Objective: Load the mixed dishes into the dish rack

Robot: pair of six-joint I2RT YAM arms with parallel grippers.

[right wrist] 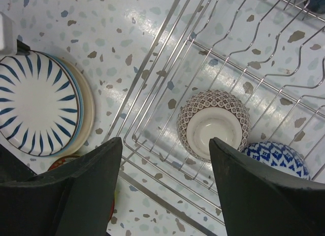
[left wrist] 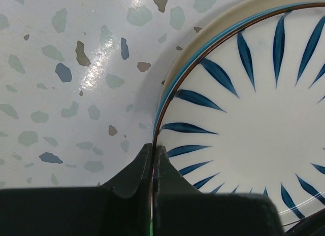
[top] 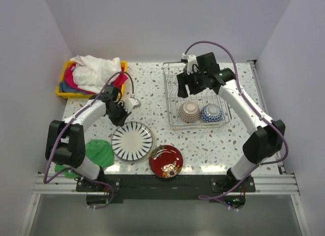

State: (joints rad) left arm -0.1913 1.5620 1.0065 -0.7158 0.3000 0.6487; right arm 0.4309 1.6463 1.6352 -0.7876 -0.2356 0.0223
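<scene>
The striped plate [top: 132, 140] lies on top of a beige plate on the table [top: 152, 83], toward the near edge and left of centre. The red floral plate [top: 166, 161] sits just beside it on the right, closer to that edge.

From the top view, the left gripper [top: 123, 115] is only seen to be low over the plate's far-left rim. The left wrist view fills in the rest. The two fingers are pressed together with the plate's brown-edged rim running into the seam between them. One finger is on the table side and the other is over the blue-striped face, so the gripper is clamped on the rim.

The dish rack [top: 171, 106] stands on the far right part of the table. A brown-patterned bowl [top: 189, 112] and a blue-white bowl [top: 210, 113] sit side by side along its near side. The right wrist view shows the brown bowl bottom up, with its foot ring facing the camera, and a finger half hides the blue bowl.

The right gripper [top: 195, 86] hangs above the rack's middle with its jaws spread wide and holds nothing. It is apart from both bowls.

A green cloth [top: 99, 152] lies at the near left, beside the striped plate. A yellow bin [top: 63, 91] of cloths fills the far left corner.
</scene>
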